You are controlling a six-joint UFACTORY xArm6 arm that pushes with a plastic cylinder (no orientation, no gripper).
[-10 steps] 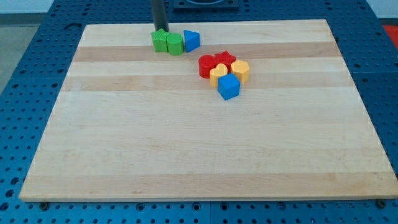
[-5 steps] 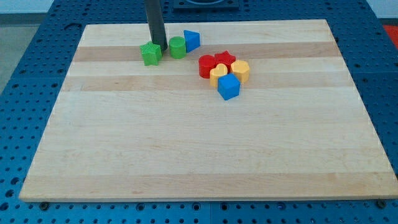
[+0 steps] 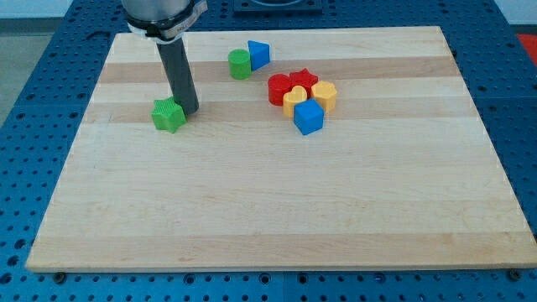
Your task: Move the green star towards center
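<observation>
- The green star [image 3: 169,115] sits on the desk [image 3: 268,201], in the upper left part of the view.
- My tip [image 3: 190,110] is right beside the green star, on its right side. It looks like it is touching the star.
- My arm has no fingers at all, just a straight dark rod [image 3: 179,75], so nothing is being held.
- The rod stands up tall and goes to the view's top, where a round grey part [image 3: 161,15] of the arm shows.
- A green round block [image 3: 240,64] sits near the view's top, well apart from the green star, up and to its right.
- A blue block [image 3: 259,54] with a pointy shape touches the green round block on its right.
- More to the right is a little bunch of five blocks, all pressed close together.
- In that bunch, a red block [image 3: 278,89] is on the left and a red star [image 3: 304,80] is at the top.
- A yellow heart [image 3: 294,101] is in the middle of the bunch, and a yellow block [image 3: 325,95] is on the right.
- A blue cube [image 3: 309,117] is at the bottom of the bunch.
- The bunch is far from the green star, off to its right.
- The middle of the desk is down and to the right of the green star.
</observation>
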